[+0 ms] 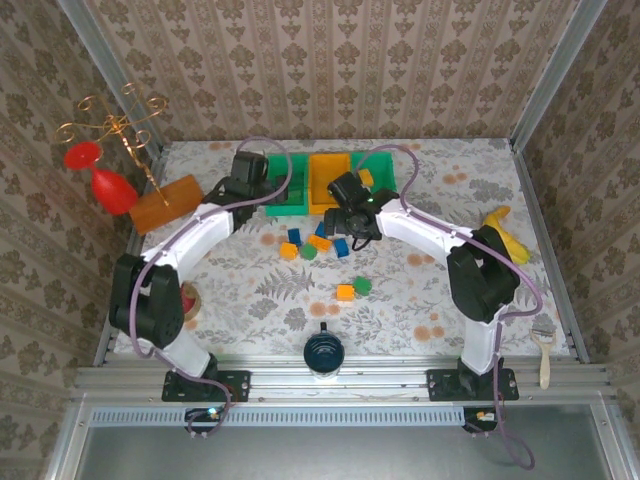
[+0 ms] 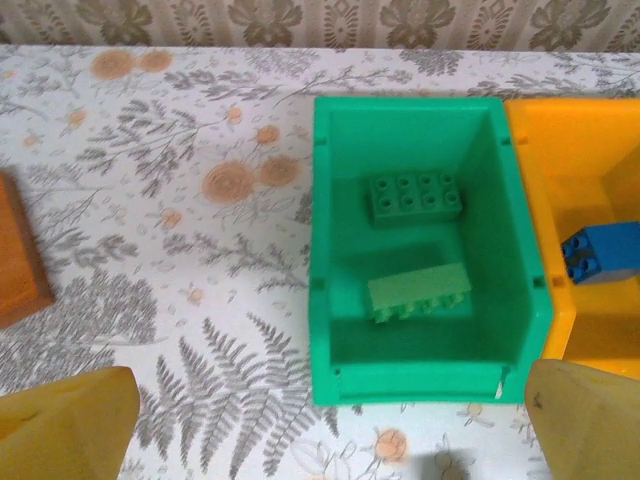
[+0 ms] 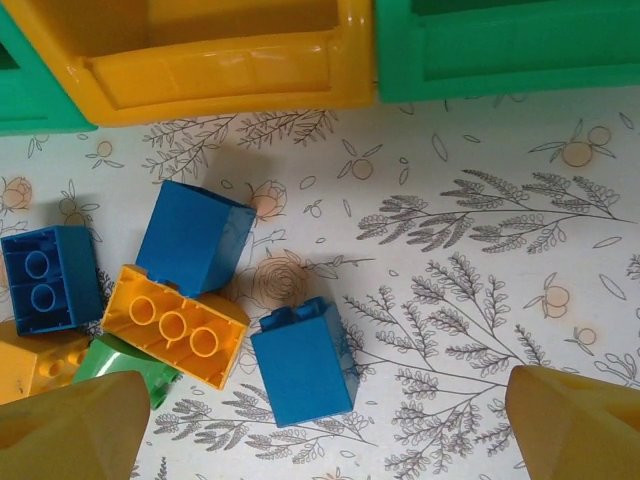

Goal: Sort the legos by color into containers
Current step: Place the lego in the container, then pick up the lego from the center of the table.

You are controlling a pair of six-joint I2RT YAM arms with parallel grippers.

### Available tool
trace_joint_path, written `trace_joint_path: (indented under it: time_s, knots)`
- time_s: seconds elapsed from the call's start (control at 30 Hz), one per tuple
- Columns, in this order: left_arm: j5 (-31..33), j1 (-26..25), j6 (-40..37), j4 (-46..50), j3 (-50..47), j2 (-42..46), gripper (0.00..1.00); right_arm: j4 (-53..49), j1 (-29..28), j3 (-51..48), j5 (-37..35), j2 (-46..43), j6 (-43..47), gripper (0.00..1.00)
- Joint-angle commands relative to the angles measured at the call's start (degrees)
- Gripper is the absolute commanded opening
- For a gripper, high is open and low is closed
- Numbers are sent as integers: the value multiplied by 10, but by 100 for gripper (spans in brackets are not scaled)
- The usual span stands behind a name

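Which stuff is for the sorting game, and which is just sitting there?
For sorting: loose bricks, green bricks already binned, left green bin, orange bin, right green bin.
Just lying about: wooden block, banana, dark round cup.

Left claw spread, empty; right claw same.

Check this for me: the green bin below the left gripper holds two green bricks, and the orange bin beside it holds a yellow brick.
One detail is off. The green bin does hold two green bricks, but the orange bin holds a blue brick, not a yellow one, as the left wrist view shows.
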State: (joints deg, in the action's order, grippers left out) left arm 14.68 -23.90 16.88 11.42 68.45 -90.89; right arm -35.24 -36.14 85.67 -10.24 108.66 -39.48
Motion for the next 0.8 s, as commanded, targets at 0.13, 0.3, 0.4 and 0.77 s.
trace_joint_path:
  time_s: [0.13,0.3,0.4,0.77]
  knots:
    - [35,-1,44,-65,-144,110,100,-33,-20,54,-11,45,-8,92]
    - [40,-3,83,-90,-237,181,100,-41,-27,83,-12,72,-8,90]
    - [39,-3,105,-93,-281,216,100,-46,-30,104,-13,90,-8,89]
    - [30,-3,116,-84,-326,245,100,-82,-31,196,-34,176,-10,81]
